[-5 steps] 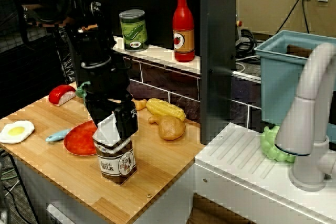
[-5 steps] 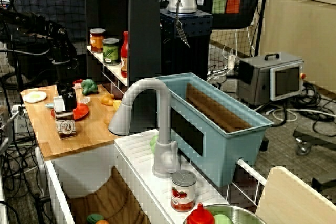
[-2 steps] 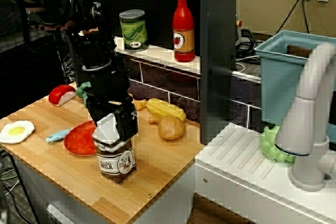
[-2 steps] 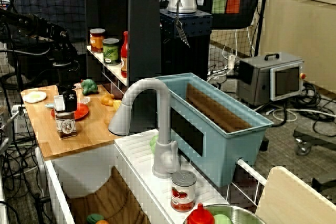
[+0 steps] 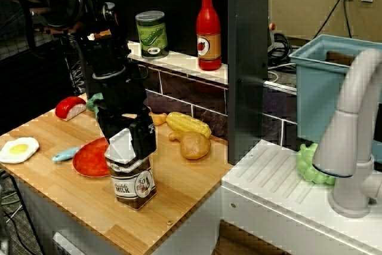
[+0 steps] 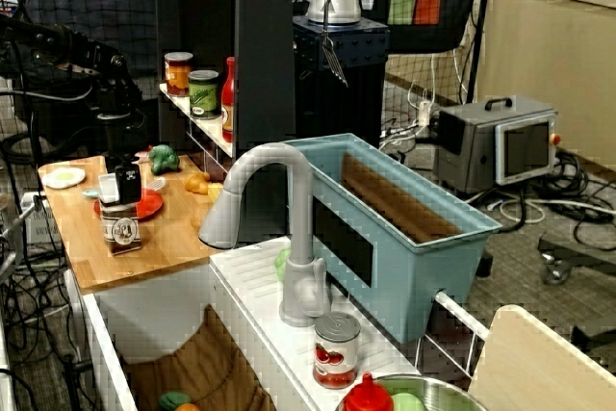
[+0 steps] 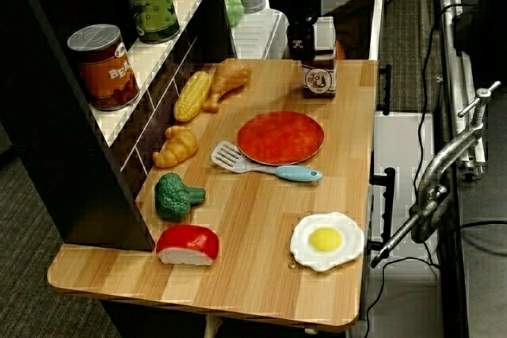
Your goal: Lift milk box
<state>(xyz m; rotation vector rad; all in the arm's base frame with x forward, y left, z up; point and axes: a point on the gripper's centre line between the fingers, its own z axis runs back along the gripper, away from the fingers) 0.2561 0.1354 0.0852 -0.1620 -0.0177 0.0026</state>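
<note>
One tool point(image 5: 130, 141) clamps milk box point(image 5: 132, 180) top; base contact unclear.

The milk box point(image 5: 132, 174) is showing a white label reading "MILK" under smaller, illegible print, while the orange can point(image 7: 104, 66) on the shelf is displaying letters that appear to read "BEA".
</note>
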